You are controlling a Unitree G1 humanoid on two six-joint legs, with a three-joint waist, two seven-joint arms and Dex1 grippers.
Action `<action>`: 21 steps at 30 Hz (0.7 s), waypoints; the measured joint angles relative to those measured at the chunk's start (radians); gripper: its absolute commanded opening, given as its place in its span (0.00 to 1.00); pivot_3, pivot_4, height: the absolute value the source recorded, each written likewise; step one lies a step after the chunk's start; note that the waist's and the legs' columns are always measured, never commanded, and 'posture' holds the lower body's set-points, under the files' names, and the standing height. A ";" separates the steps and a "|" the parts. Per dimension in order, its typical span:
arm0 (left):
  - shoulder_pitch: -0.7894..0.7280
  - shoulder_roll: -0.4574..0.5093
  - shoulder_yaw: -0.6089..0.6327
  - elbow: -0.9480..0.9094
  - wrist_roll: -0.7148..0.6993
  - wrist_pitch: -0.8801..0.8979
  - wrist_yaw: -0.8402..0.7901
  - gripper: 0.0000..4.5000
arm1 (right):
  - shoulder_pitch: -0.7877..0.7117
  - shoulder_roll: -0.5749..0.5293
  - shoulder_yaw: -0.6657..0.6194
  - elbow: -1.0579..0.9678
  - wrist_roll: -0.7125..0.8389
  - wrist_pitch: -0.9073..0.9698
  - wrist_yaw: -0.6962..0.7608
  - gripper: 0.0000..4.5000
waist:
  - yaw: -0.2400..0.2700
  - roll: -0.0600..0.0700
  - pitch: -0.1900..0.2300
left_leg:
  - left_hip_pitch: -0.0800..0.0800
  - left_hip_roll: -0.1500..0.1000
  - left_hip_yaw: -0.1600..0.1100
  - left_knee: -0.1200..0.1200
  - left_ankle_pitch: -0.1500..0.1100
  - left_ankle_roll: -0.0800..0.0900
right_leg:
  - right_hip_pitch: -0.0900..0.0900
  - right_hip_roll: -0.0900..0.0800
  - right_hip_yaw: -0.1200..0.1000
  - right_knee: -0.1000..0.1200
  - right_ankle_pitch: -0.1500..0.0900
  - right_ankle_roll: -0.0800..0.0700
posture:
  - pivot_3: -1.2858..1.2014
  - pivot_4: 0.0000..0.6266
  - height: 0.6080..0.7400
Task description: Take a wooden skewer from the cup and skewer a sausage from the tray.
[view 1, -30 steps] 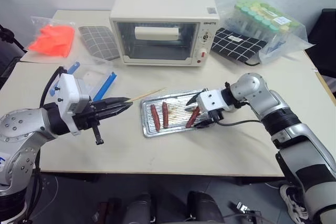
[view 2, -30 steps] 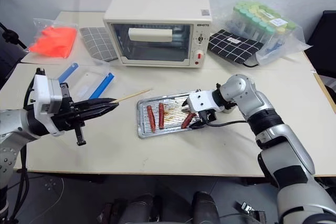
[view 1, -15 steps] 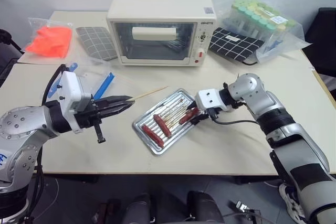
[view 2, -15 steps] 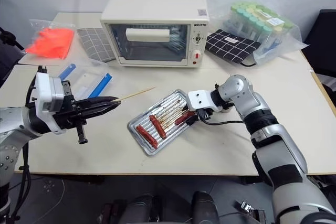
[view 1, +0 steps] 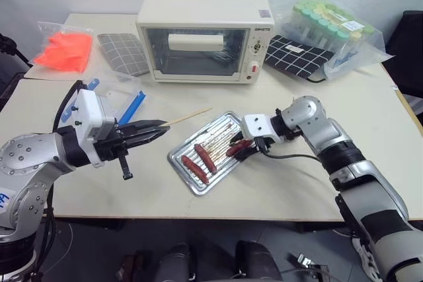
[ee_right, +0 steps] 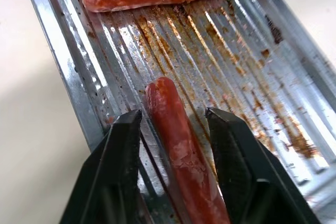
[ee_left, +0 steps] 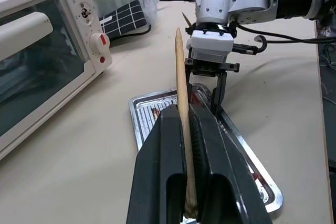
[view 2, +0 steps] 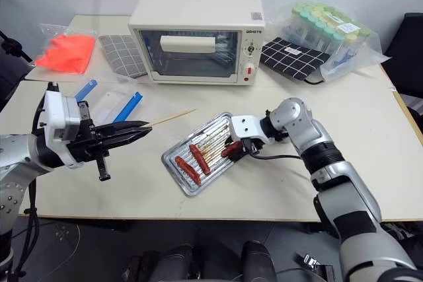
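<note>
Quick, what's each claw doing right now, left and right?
Left claw: shut on the wooden skewer.
Right claw: fingers either side of the sausage in the tray, with gaps visible; a firm grip cannot be told.

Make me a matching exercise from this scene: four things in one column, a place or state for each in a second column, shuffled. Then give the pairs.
Things:
1. wooden skewer
2. sausage
3. tray
4. orange bag

Places or states:
A. between the right gripper's fingers
B. far corner of the table, on the robot's left
C. clamped in the left gripper
D. lying askew in front of the toaster oven

Pairs: 1-C, 2-A, 3-D, 4-B
</note>
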 measured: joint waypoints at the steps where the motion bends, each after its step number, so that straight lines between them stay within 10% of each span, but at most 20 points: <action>1: -0.002 0.000 -0.003 0.005 0.000 -0.001 0.000 0.00 | 0.001 0.000 0.000 -0.002 0.000 0.010 0.001 0.18 | 0.000 0.000 0.000 | 0.000 0.000 0.000 0.000 0.000 0.000 | 0.000 0.000 0.000 0.000 0.000 0.000 | 0.52 0.24 1.00; 4: -0.009 0.000 -0.013 0.021 0.002 -0.002 -0.001 0.00 | 0.002 0.000 -0.004 -0.007 0.001 0.029 -0.001 0.03 | -0.001 0.000 0.000 | 0.000 0.000 0.000 0.000 0.000 0.000 | 0.000 0.000 0.000 0.000 0.000 0.000 | 0.52 0.24 1.00; 21: -0.026 0.000 -0.043 0.056 0.018 -0.035 -0.046 0.00 | 0.047 -0.010 -0.031 -0.146 0.021 0.215 -0.005 0.03 | 0.000 0.000 0.000 | 0.000 0.000 0.001 0.000 0.000 0.000 | 0.000 0.000 0.000 0.000 0.000 0.000 | 0.52 0.24 1.00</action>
